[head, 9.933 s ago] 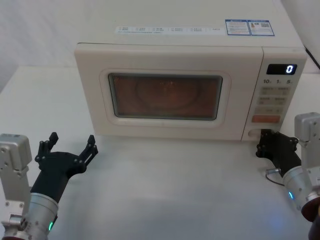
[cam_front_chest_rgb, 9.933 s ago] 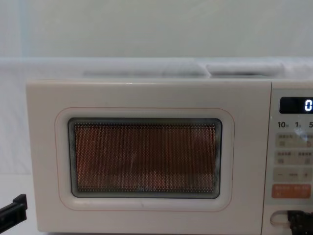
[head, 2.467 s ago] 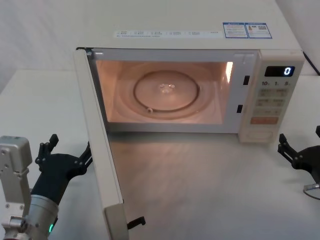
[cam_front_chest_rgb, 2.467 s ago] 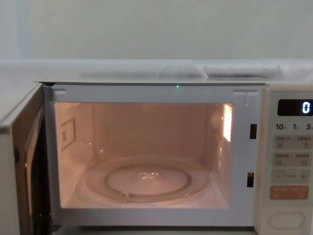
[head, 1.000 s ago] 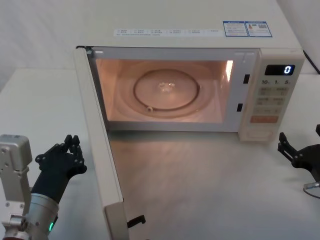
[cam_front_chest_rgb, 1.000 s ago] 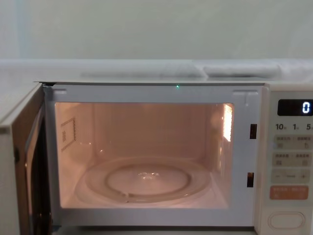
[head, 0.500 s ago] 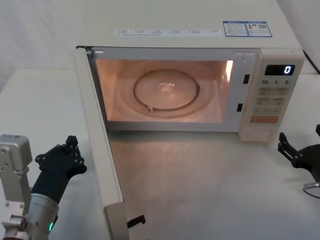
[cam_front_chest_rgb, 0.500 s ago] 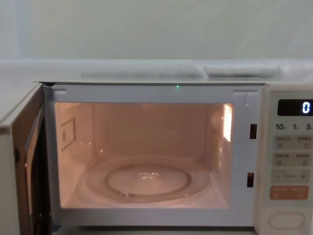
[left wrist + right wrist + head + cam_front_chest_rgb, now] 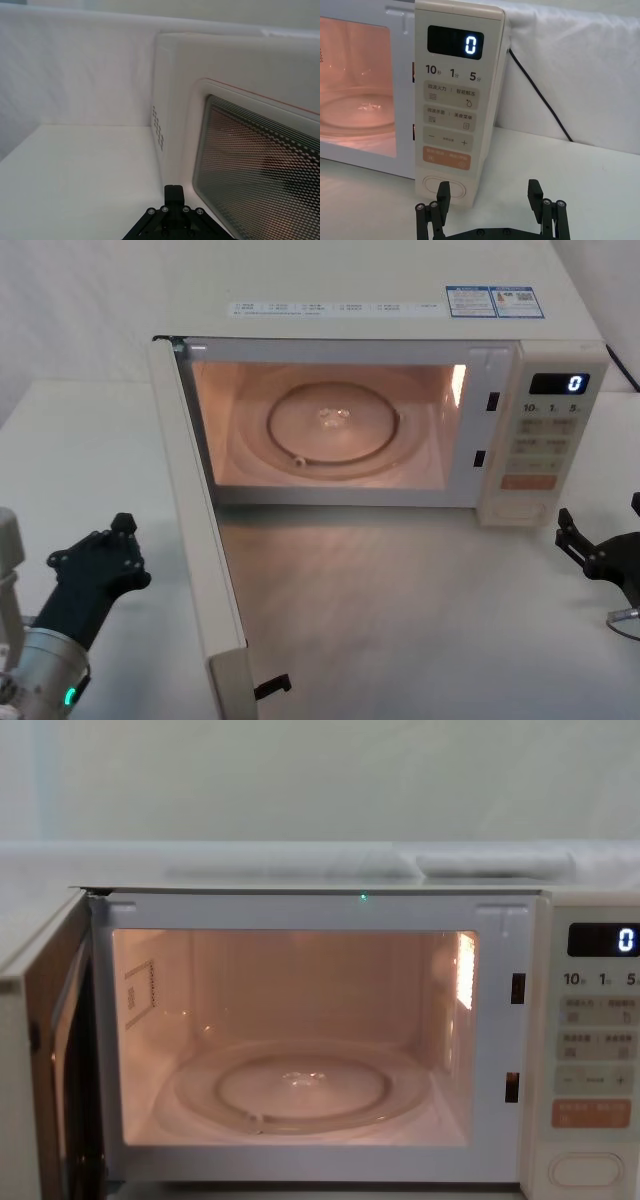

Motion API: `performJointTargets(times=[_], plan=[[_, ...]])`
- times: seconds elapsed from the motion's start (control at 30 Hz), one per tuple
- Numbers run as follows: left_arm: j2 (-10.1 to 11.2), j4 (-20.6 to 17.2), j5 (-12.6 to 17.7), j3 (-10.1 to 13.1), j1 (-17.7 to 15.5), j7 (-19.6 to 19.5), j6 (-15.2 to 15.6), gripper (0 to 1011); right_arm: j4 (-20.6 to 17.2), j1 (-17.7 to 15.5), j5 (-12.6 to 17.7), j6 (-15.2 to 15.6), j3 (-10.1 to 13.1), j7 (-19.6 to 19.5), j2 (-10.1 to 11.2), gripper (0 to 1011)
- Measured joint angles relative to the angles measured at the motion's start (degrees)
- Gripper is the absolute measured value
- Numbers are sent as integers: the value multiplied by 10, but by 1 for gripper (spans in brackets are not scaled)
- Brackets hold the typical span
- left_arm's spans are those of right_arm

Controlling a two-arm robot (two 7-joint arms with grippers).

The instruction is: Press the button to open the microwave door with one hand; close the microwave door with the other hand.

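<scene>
Black ridged claws [image 9: 118, 537] [image 9: 490, 202], silver wrists, green LED.

The microwave door [image 9: 200, 530] — cream plastic with a dark mesh window — stands fully open, swung out on its left hinge toward the robot, edge-on in the head view. The button [image 9: 444, 187] — a plain cream oval with raised rim — sits lowest on the control panel, untouched.

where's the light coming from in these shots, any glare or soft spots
Head view: warm lamp glow fills the open cavity and spills onto the table in front. Chest view: a bright glare patch on the right inner wall; the turntable glints. Left wrist view: the microwave door mesh shows the orange glow through it, edges soft.
</scene>
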Motion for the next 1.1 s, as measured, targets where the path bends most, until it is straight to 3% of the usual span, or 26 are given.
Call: performJointTargets(times=[0.33, 0.73, 0.97, 1.1], plan=[[15, -28, -60, -63, 21, -36, 27, 0, 0, 0, 0, 0, 0, 0, 0, 1002], [53, -67, -197, -141, 57, -102, 75, 0, 0, 0, 0, 0, 0, 0, 0, 1002], [80, -72, -255, -168, 84, -179, 58, 0, 0, 0, 0, 0, 0, 0, 0, 1002], [97, -72, -278, -172, 98, -231, 38, 0, 0, 0, 0, 0, 0, 0, 0, 1002]])
